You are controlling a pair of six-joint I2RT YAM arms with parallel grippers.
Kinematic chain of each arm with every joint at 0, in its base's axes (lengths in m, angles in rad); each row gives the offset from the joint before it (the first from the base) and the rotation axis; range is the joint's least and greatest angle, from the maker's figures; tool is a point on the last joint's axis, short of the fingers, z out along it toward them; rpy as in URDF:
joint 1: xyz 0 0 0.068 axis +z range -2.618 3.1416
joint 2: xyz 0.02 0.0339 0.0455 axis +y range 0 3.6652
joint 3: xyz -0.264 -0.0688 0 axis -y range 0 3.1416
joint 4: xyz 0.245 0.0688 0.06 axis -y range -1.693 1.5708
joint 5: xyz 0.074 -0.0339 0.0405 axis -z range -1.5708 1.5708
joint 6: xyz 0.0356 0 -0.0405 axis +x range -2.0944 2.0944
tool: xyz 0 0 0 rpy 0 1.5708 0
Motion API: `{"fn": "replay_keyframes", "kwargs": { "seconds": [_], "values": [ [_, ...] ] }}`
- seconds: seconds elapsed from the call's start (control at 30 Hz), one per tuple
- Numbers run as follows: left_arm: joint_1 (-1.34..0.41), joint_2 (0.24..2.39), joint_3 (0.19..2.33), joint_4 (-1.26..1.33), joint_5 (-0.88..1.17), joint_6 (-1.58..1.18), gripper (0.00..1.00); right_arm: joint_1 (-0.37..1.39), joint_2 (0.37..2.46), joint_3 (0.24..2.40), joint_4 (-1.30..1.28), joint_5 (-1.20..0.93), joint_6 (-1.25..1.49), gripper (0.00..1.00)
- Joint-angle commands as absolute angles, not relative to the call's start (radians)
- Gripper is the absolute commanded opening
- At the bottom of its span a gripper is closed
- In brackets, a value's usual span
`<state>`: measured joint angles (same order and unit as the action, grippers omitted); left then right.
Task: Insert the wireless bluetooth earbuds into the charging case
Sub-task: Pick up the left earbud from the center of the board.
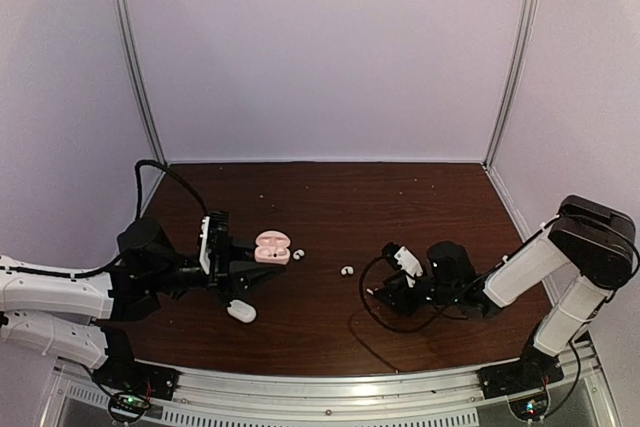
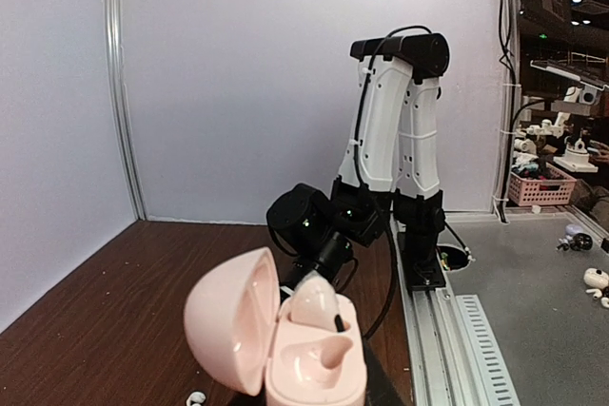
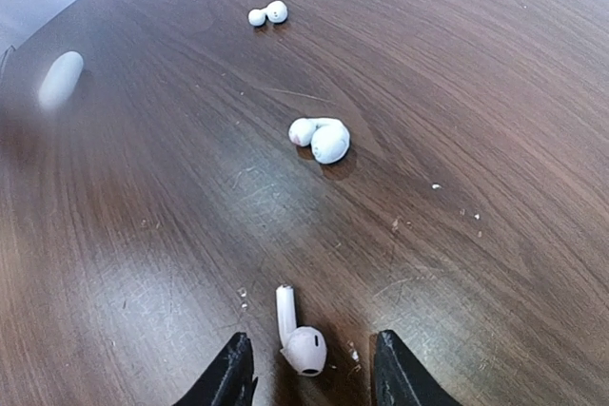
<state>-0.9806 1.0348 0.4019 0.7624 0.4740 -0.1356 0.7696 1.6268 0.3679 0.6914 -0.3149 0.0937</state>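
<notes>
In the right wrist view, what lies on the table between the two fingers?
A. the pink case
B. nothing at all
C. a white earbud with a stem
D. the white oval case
C: a white earbud with a stem lies on the table between the fingers of the right gripper, with a gap on each side.

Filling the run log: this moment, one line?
right gripper open around stemmed earbud | pink case open | left gripper holding case

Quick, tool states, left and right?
Left tool: closed on the pink case.
Right tool: open, straddling an earbud.
</notes>
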Motion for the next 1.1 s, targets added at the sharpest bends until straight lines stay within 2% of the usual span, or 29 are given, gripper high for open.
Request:
{"fn": "replay_keyframes", "kwargs": {
  "seconds": [0.0,0.63,1.07],
  "values": [
    [-0.974,1.023,0.400,0.805,0.475,-0.115,0.00,0.764,1.657,0.356,0.776,-0.287,0.081,0.44],
    [-0.973,0.992,0.390,0.780,0.458,-0.106,0.00,0.806,1.776,0.376,0.831,-0.333,0.056,0.33],
    [-0.973,0.985,0.389,0.776,0.458,-0.106,0.00,0.848,1.774,0.321,0.870,-0.272,0.100,0.35]
  ]
}}
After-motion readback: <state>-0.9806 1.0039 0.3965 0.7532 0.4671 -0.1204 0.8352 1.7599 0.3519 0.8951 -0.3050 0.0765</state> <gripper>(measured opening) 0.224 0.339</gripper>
